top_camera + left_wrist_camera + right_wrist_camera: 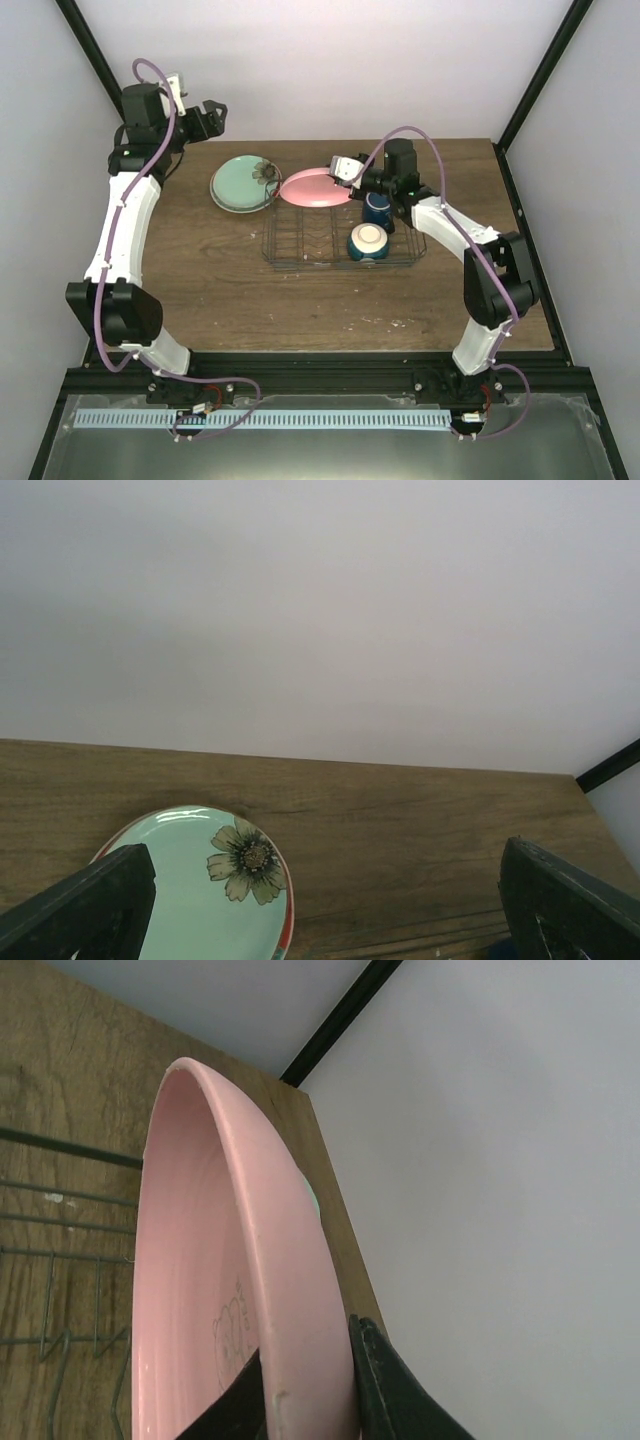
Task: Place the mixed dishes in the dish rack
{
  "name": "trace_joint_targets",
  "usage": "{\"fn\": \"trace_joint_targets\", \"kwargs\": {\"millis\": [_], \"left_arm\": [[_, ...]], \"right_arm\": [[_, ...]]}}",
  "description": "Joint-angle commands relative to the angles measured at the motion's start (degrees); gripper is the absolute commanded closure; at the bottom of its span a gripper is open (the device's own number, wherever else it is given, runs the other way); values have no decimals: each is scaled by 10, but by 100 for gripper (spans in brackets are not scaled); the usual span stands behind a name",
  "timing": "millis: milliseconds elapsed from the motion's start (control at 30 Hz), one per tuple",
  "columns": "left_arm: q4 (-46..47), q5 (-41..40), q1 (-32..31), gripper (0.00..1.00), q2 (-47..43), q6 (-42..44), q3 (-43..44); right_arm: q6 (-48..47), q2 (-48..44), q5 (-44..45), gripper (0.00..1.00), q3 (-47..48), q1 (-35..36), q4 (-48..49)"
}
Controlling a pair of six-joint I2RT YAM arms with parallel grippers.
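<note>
Wooden table (220, 300) under pale walls (330, 60), black frame posts running up both sides, and all the action sits mid-frame in the top view. The right gripper (343, 170) is pinched tight on the rim of the pink plate (315, 188). On the right wrist view its dark fingers (392, 1392) sit on either side of the plate's edge, no daylight between them.

The plate hangs tilted over the far left corner of the dish rack (300, 245), with its long axis running left to right across the frame. The free divider prongs lie just below it, toward the bottom of the frame. So the drop is down and slightly nearer, and the plate needs turning further onto its edge to slip between the wires. That is my read.

The right half of the rack is taken: the dark blue mug (377, 208) is behind and the cream bowl (368, 242) in front.

At upper left the left gripper (208, 110) hovers high with its jaws spread wide and nothing in them. It looks down at the mint-green plate (200, 880), which lies flat on the table left of the rack. A red edge (289, 932) peeks out beneath it, probably another plate. For the pink plate, the right arm is clearly the nearer one.
</note>
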Motion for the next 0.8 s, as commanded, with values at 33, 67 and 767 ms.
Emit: {"fn": "trace_joint_targets", "kwargs": {"millis": [33, 67, 767], "left_arm": [[-2, -2, 3, 5, 12, 4, 8], [-1, 0, 3, 5, 13, 3, 9], [-9, -7, 3, 5, 46, 14, 12]], "right_arm": [[-25, 6, -14, 99, -19, 0, 34], [-27, 6, -15, 99, -25, 0, 39], [-31, -2, 0, 69, -70, 23, 57]]}}
